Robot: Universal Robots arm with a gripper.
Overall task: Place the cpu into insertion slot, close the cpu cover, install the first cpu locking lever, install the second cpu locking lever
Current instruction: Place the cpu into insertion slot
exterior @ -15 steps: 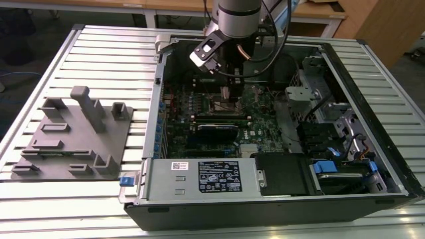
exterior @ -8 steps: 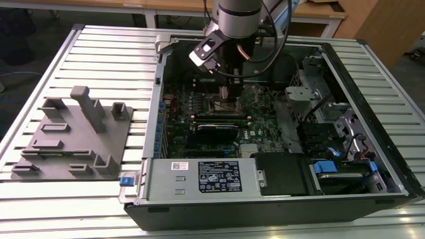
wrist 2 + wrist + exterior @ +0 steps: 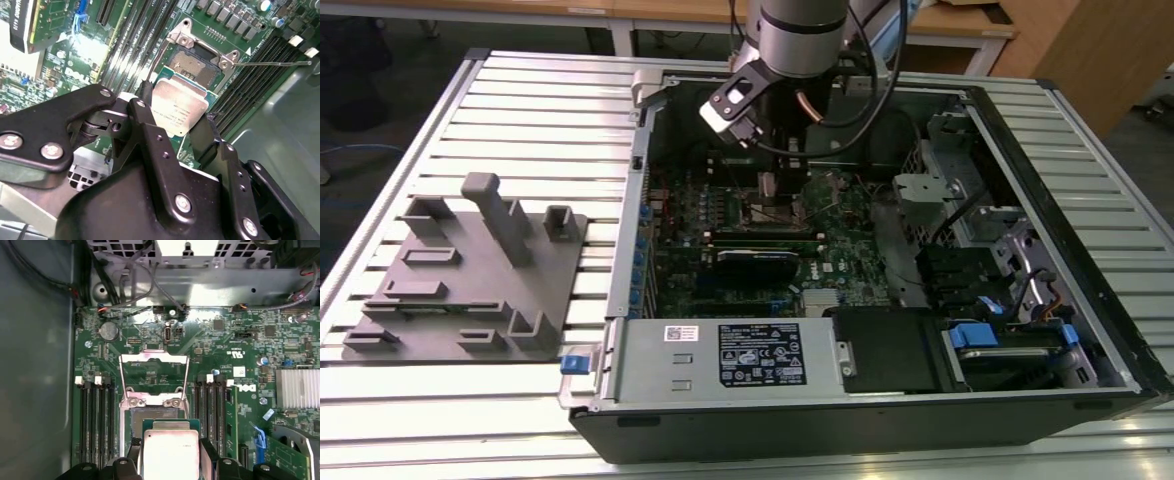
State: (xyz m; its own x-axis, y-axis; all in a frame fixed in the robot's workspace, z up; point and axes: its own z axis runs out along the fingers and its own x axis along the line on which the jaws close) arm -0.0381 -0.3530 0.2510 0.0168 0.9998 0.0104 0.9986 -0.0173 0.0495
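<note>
Tool clamps the cpu by two opposite edges, holding it over the near side of the insertion slot on the green motherboard. Beyond the socket, the cpu cover lies flipped open, seen in the first wrist view.

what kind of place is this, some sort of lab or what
Probably a robotics lab or test bench for computer assembly: a robot arm reaches into an open desktop computer case lying on a slatted metal table, its claw gripping the cpu near the insertion slot.
</note>
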